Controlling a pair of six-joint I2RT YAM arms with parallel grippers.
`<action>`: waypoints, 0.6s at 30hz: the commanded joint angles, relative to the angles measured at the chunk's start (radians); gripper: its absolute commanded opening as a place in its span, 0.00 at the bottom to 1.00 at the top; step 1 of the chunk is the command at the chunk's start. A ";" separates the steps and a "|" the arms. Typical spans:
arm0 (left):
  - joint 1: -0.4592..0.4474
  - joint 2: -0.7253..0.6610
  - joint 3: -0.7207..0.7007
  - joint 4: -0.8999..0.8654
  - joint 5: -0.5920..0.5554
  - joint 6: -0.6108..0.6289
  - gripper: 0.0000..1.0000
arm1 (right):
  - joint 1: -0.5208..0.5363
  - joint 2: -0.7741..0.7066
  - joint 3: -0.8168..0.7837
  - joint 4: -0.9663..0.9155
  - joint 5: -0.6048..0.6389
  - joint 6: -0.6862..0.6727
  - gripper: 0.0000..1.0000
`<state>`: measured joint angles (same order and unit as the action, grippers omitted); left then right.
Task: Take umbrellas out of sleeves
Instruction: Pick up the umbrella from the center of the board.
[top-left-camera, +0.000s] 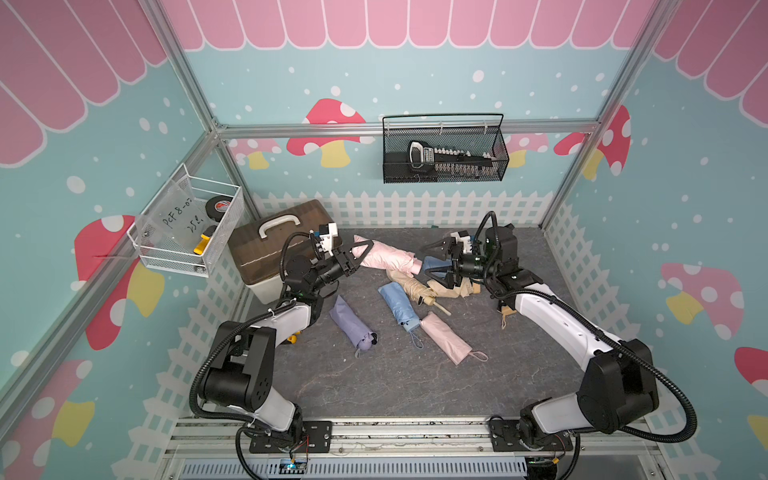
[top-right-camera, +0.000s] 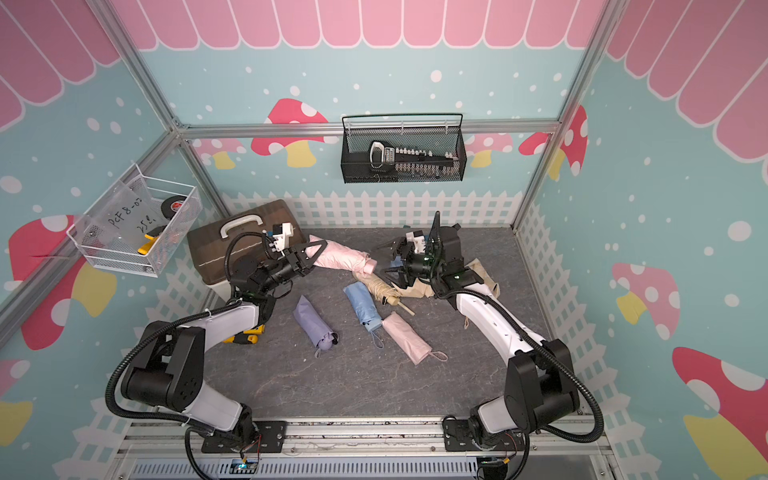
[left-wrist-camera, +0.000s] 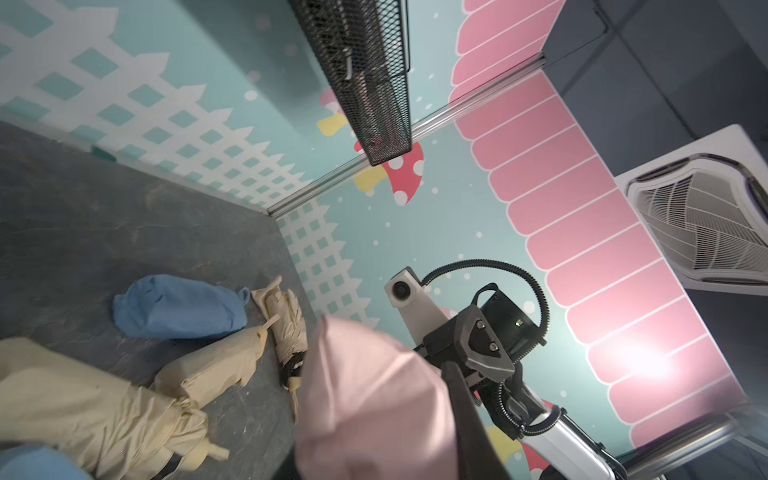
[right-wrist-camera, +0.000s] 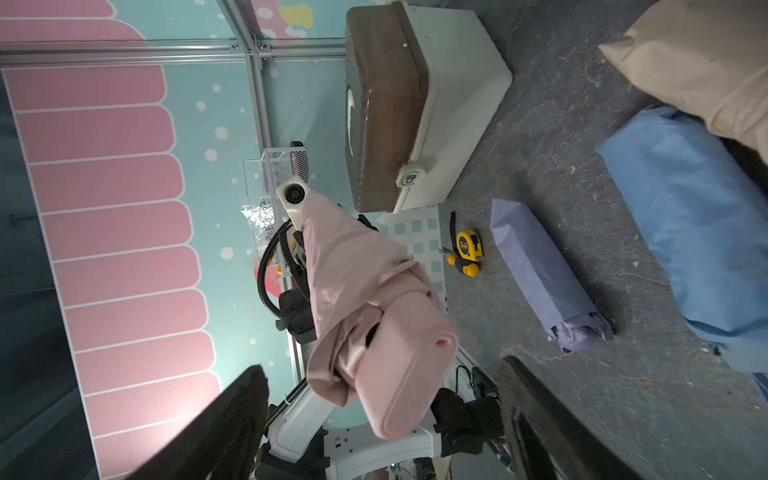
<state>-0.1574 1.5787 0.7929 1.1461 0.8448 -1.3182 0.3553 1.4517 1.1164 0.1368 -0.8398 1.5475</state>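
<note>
At the far side of the table (top-left-camera: 374, 386), between the two arms: the pink umbrella (top-left-camera: 386, 257), set crosswise, one end toward each tool. On its pointed end, the left tool (top-left-camera: 360, 255), clamped on the tip of the pink sleeve (right-wrist-camera: 345, 266) and holding it up off the table. Around the other end, the right tool (top-left-camera: 432, 264), wide apart, one black finger (right-wrist-camera: 224, 419) on each side of the stubby pink handle (right-wrist-camera: 399, 374), not touching it in the right wrist view.

Sleeve smooth but crumpled, gathered in loose folds behind the handle. Handle bare and rounded, with a small round mark near its end.

Near the middle of the table, in their sleeves: a lilac umbrella (top-left-camera: 351, 326), a blue umbrella (top-left-camera: 399, 305) and a second pink umbrella (top-left-camera: 444, 338). Just beside the right tool, a heap of beige umbrellas (top-left-camera: 415, 286).

Table grey, stone-like, with pale veins. In its far left corner, a box (top-left-camera: 270, 245) with brown lid and white handle; close by, a yellow tape measure (right-wrist-camera: 467, 251). Walls turquoise with red mushrooms, white fence and pink scallops; on the back wall a black mesh basket (top-left-camera: 444, 153), on the left wall a white wire basket (top-left-camera: 191, 224).
</note>
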 joint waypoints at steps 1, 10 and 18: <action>0.003 -0.012 0.020 0.273 0.020 -0.094 0.00 | 0.015 0.001 -0.025 0.178 -0.014 0.133 0.83; 0.004 -0.037 0.005 0.271 0.022 -0.088 0.00 | 0.059 0.057 0.012 0.272 -0.025 0.177 0.65; 0.004 -0.042 0.012 0.252 0.012 -0.073 0.00 | 0.065 0.033 -0.016 0.301 -0.027 0.195 0.53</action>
<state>-0.1574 1.5780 0.7925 1.3220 0.8650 -1.3727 0.4145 1.5040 1.1065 0.3866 -0.8581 1.7039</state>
